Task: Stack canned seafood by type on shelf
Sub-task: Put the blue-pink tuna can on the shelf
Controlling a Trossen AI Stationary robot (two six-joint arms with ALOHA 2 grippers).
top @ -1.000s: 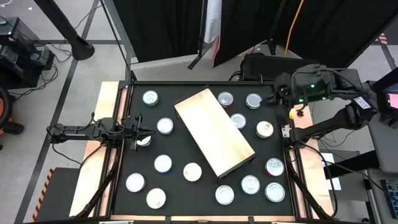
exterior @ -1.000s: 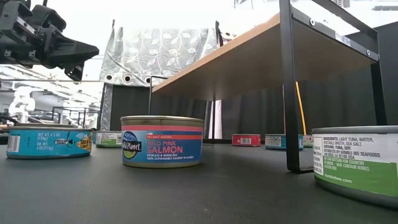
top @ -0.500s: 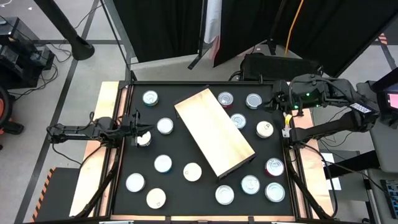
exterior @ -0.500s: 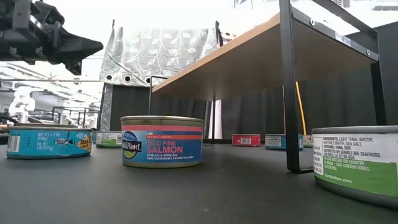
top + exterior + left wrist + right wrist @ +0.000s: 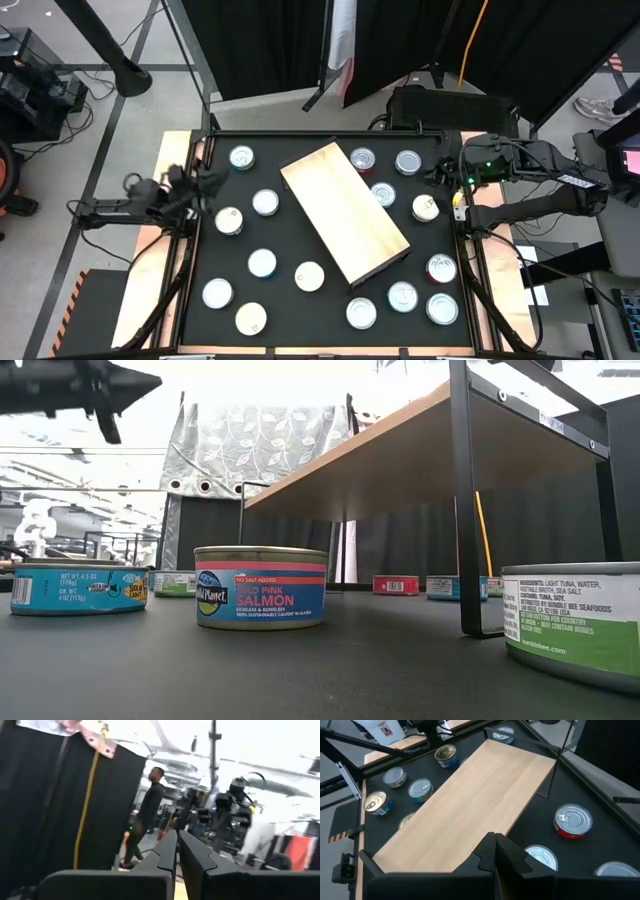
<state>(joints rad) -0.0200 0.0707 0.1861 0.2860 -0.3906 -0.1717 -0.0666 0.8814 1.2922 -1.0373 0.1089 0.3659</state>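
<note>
Since the earlier frames the left claw (image 5: 205, 182) has pulled back from the white-topped round tin (image 5: 229, 221) it hovered over, lifting toward the left edge of the black desk (image 5: 290, 300); the right arm has kept its claw (image 5: 437, 172) over the desk's right rear.

From above, the left arm lies nearly level along the left rim, its claw empty. The long pale light-wood shelf board (image 5: 344, 212) sits diagonally mid-desk, short round tins scattered around it, none on it.

At desk level, the left claw (image 5: 140, 379) hangs high, fingers together, above a teal-labelled tin (image 5: 78, 589); a pink-and-blue salmon tin (image 5: 261, 587) stands beside the shelf's black leg (image 5: 467, 500).

The left wrist camera shows its fingers (image 5: 167, 851) pressed narrow, pointing into the room, where a person (image 5: 145, 815) stands.

The right wrist camera shows its fingers (image 5: 487, 851) closed on nothing, tilted down over the shelf board (image 5: 470, 805), a red-sided tin (image 5: 573, 820) nearby.
</note>
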